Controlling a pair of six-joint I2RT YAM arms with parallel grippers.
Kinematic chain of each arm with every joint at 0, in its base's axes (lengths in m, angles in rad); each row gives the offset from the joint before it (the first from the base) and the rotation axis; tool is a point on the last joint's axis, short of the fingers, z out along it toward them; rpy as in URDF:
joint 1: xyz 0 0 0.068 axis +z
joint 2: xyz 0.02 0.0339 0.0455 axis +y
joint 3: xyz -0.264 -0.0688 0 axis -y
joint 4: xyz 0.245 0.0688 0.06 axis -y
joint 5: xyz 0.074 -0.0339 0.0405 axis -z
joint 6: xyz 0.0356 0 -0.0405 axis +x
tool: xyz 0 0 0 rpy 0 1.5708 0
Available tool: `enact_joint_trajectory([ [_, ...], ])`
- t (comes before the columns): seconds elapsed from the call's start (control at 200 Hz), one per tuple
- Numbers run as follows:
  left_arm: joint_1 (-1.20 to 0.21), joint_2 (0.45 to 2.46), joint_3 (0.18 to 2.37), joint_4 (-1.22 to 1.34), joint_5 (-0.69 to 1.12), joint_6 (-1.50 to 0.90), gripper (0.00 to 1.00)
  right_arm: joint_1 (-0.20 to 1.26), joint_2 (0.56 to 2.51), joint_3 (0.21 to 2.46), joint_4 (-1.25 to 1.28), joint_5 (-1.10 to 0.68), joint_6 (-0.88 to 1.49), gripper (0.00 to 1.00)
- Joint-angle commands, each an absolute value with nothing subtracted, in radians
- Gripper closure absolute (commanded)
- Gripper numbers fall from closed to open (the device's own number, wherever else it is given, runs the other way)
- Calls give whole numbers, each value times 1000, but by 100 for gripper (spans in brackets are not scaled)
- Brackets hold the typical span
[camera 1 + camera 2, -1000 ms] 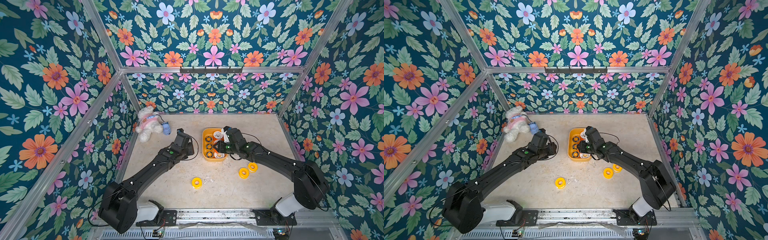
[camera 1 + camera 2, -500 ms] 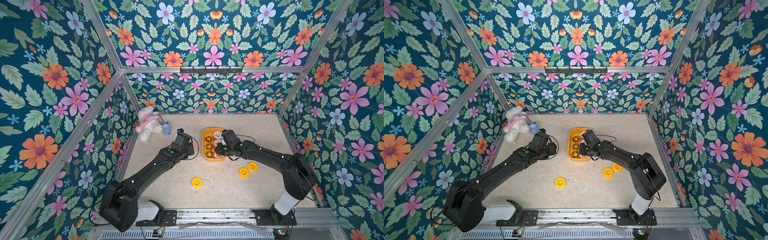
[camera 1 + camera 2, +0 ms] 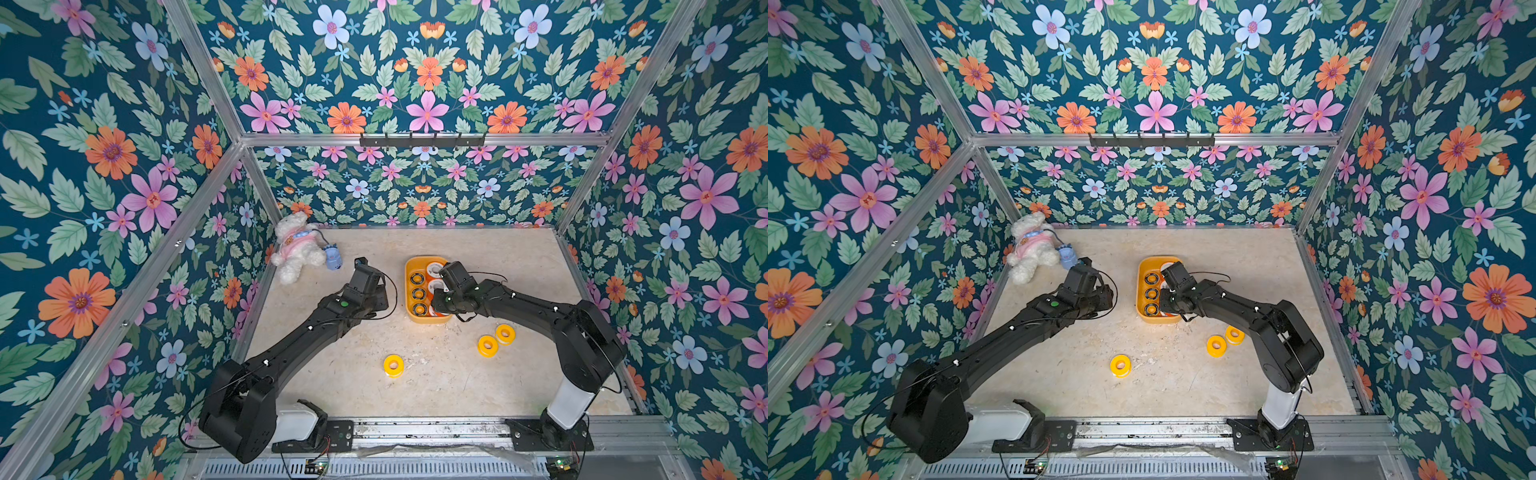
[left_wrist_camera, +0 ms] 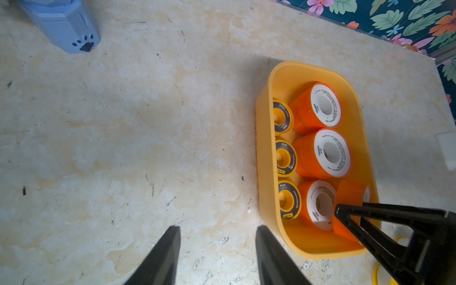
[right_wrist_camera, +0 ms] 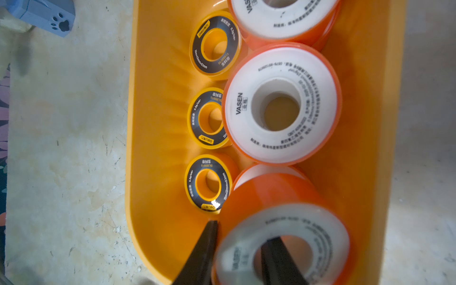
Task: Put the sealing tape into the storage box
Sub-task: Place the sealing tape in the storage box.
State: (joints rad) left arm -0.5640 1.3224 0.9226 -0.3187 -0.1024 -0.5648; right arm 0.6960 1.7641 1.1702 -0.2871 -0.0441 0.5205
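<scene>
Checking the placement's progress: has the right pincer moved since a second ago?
Yes. The right pincer, gripping a sealing tape spool, has shifted toward the storage box's near end.

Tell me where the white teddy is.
In both top views the white teddy lies in the far left corner of the table, a small blue box beside it.

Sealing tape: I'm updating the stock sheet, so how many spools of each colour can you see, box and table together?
White-faced orange spools: 6
Black-and-yellow spools: 3
All-yellow spools: 3
Total: 12
</scene>
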Motion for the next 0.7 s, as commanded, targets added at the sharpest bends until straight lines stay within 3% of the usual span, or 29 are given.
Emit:
enact_joint_trajectory([
  [0.0,-563,1322,923,-330,-113,-554,45,696,1772,1178,-304,-20,510,67],
  [0.695,-563,1315,919,-336,-125,-552,45,698,1768,1184,-323,-5,517,52],
])
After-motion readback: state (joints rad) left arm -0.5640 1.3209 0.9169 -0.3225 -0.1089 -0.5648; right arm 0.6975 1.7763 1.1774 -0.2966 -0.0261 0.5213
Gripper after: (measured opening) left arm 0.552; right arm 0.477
